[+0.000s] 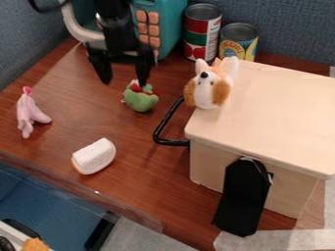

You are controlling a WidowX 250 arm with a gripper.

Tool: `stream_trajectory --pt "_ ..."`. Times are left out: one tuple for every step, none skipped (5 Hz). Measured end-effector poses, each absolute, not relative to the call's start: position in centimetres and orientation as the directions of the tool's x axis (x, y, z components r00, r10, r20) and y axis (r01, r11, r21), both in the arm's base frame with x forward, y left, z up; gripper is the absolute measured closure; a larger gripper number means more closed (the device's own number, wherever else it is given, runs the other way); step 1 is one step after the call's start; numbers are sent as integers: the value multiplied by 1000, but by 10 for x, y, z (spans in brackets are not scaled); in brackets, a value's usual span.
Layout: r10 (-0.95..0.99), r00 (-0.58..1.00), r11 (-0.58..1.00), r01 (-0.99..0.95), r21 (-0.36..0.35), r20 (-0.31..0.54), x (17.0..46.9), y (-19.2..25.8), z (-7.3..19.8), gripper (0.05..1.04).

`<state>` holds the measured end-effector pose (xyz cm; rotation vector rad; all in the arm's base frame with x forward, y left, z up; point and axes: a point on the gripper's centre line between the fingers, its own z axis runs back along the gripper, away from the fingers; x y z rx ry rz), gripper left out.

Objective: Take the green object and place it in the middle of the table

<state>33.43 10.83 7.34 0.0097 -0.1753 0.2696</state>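
Two black fingers of my gripper hang spread wide at the upper left of the frame, with a gap between them. The green object, a small plush with red on top, sits just below the right-hand finger as I see it; I can't tell whether they touch. To its right I've got the bent black handle, near the green object, and the edge of the pale wooden box. A brown-and-white toy dog sits on that box's upper left corner. Behind, two cans and a teal toy line the back.

Brown tabletop runs from the green object down to the white-topped piece, lower left of centre, and across to the pink toy near the left side. My front limit is the table's edge, with a clear strip slanting along it at lower left.
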Motion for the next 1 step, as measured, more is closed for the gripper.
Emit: stream_trajectory --pt "210 972 977 -204 -68 109 322 110 80 83"
